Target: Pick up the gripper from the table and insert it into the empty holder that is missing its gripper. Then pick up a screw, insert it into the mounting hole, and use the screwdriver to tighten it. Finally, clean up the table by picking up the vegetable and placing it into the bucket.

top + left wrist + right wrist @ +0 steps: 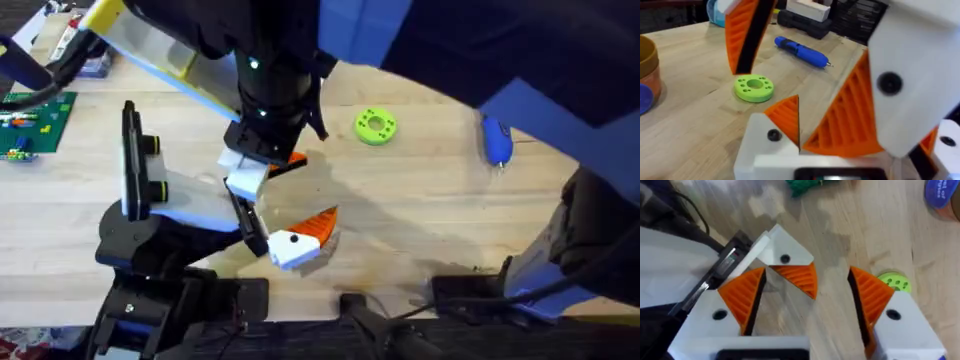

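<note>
A finger of the left gripper is held over the counter (430, 215) near the front middle. Its white block touches the left gripper's own body, at the end of the left arm. Its orange wedge points away from the arm. It is fixed to the left arm. Right tool (805, 272) hangs above it with its fingers (742, 297) spread apart, clamped on nothing. In the right wrist view the left gripper's finger shows between them, closer to one finger. Left tool is clamped on nothing. Vegetable (805, 186) lies on bare wood beyond the gripper, with the bucket (942, 195) off to one side of it, apart. Lime-green disc (375, 126) sits mid-counter and the blue screwdriver (497, 140) lies farther right, well apart from the gripper. Taller black plate (130, 160) with yellow-ringed knobs stands upright on the left arm.
</note>
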